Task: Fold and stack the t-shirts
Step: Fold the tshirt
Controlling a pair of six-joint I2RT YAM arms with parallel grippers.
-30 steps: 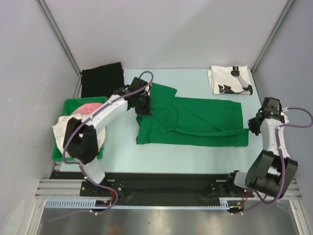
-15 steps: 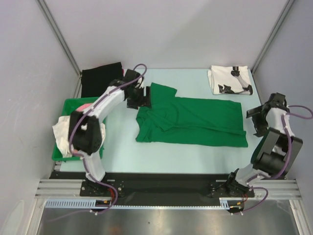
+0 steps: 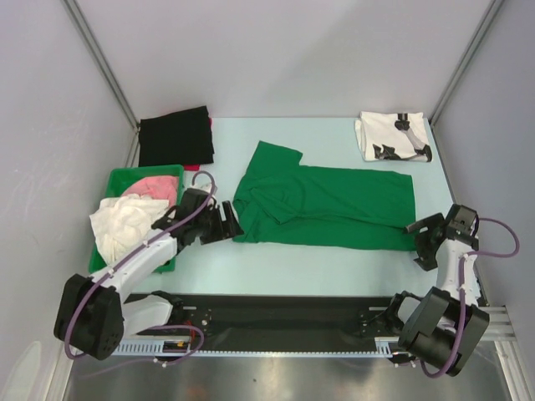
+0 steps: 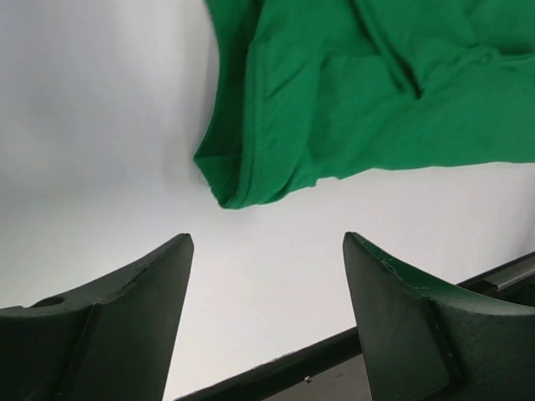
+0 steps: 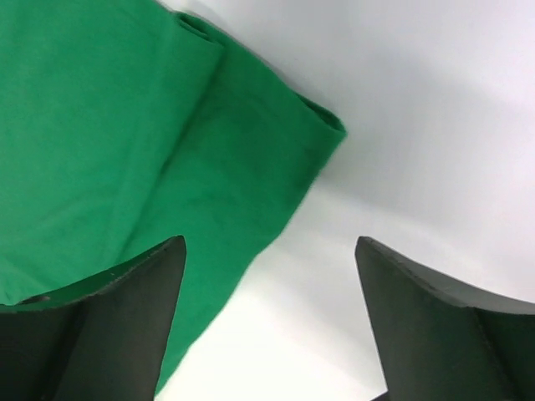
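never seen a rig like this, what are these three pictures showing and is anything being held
Two robot arms are bolted at a table's near edge. The wide picture is from a fixed camera above and behind them; the other two are from wrist cameras, looking out between each arm's dark fingers. On the table lie a partly folded green t-shirt, a folded white printed t-shirt far right, a folded black cloth far left, and a green bin of pink and cream cloths. The left claw and right claw are open at the green t-shirt's near corners, holding nothing.
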